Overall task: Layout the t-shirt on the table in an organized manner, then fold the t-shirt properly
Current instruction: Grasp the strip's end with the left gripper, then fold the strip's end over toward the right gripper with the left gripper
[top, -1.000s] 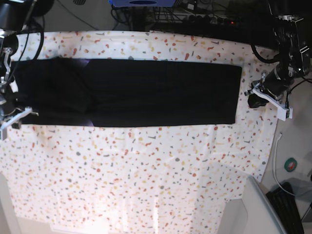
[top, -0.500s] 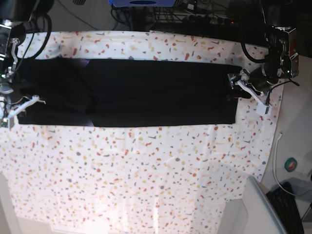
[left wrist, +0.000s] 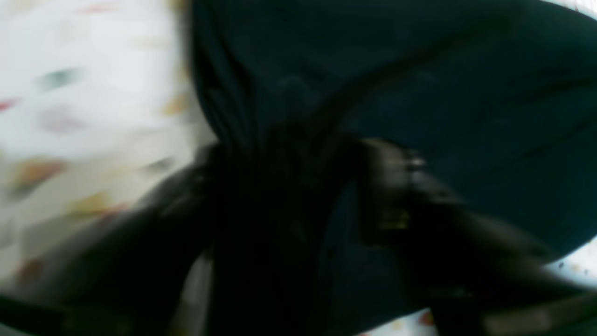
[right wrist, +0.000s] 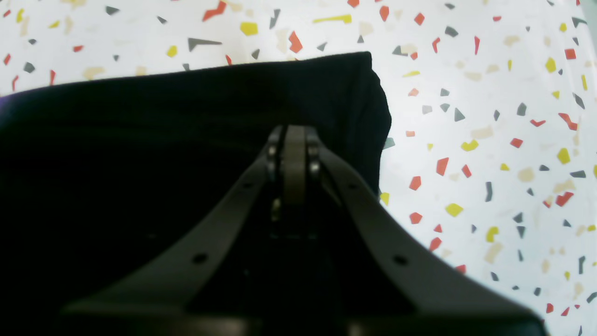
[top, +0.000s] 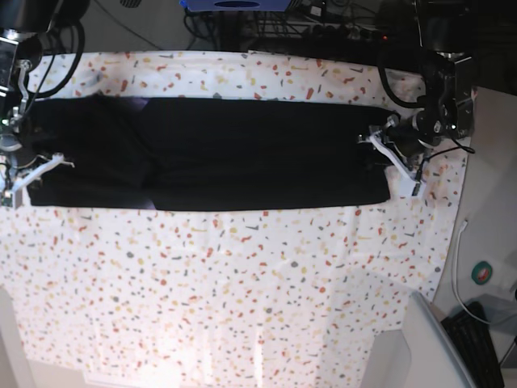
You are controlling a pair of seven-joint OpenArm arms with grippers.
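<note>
1. Two grippers now sit at opposite ends of the t-shirt (top: 214,153), which lies as a long black band across the far half of the speckled surface (top: 242,299).
2. At the base view's left, the right gripper (top: 24,174) rests at that end of the band with its jaws pressed together; its wrist view shows them closed over the black cloth near a corner, and I cannot tell whether any fabric is pinched. It has barely moved from a second ago.
3. In the middle, the band lies flat and unchanged, a faint purple patch (top: 139,103) showing at its far edge.
4. At the right, the left gripper (top: 392,158) has come in from off the surface onto the band's end. Its blurred wrist view shows dark cloth bunched between the jaws, so it appears to be closing on the t-shirt.
5. Judged from this, a lengthwise fold is about to begin.
</note>
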